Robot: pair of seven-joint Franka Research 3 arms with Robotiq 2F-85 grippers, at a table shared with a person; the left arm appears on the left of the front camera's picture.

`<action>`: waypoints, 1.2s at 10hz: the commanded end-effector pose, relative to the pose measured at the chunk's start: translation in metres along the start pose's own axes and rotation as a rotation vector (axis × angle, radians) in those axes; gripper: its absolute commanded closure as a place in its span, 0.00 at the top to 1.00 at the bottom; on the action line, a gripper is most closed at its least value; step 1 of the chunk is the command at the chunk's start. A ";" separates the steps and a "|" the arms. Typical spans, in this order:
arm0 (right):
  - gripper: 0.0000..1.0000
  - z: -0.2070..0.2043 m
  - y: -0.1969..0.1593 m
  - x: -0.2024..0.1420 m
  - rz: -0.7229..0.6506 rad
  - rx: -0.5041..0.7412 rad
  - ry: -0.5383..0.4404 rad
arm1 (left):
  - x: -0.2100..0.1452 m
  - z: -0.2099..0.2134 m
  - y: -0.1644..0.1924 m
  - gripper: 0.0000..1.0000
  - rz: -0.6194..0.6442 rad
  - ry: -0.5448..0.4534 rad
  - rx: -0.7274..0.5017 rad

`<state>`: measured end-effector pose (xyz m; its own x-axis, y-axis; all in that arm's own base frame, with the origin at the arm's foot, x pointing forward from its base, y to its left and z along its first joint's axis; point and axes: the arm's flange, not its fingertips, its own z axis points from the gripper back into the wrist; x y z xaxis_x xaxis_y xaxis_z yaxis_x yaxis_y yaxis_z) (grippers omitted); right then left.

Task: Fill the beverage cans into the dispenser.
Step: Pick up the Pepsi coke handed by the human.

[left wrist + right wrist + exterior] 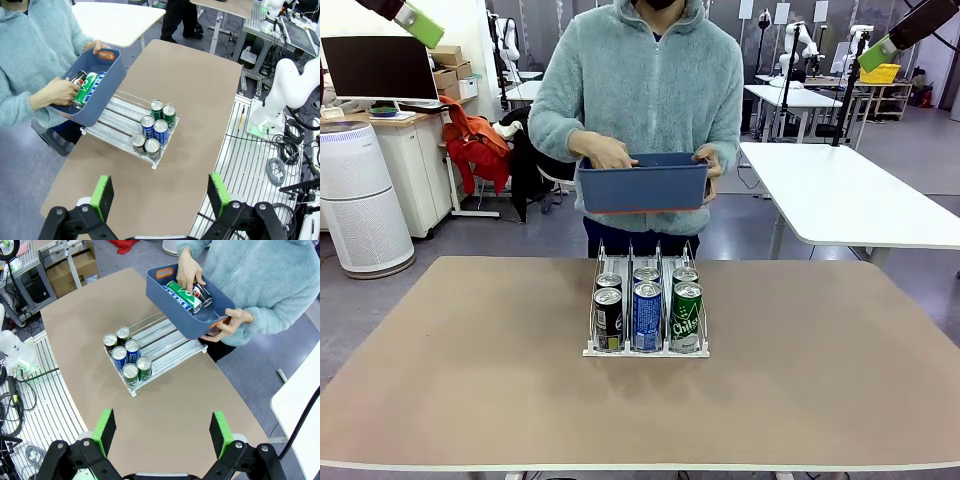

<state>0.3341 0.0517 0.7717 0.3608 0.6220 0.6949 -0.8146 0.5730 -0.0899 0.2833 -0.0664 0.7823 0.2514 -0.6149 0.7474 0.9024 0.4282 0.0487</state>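
The dispenser (645, 262) stands mid-table and holds several beverage cans at its near end, in black (608, 318), blue (647, 316) and green (686, 318) lanes. Beyond it a person holds a dark blue bin (642, 182) over the table's far edge. One hand (62, 92) reaches into the bin among more cans (87, 85), also seen from the right wrist as cans in the bin (185, 295). My left gripper (161, 197) hangs open high over the table's left side. My right gripper (163, 427) hangs open high over the right side. Both are empty, far from the dispenser (117, 122) (170, 345).
The brown table (470, 380) has wide bare room around the rack. A white table (850, 200) stands at the back right and an air purifier (360, 200) at the left. An arm's white base (280, 95) and cables lie beside the table edge.
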 end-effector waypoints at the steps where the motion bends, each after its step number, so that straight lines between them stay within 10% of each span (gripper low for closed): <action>1: 1.00 -0.001 -0.001 0.000 -0.001 -0.007 -0.005 | 0.000 0.001 0.000 1.00 0.003 -0.003 0.002; 12: 1.00 -0.001 -0.001 0.000 -0.001 -0.007 -0.005 | 0.000 0.001 0.000 1.00 0.003 -0.003 0.002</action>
<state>0.3341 0.0517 0.7717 0.3608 0.6220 0.6949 -0.8146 0.5730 -0.0899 0.2833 -0.0664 0.7823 0.2514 -0.6149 0.7474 0.9024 0.4282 0.0488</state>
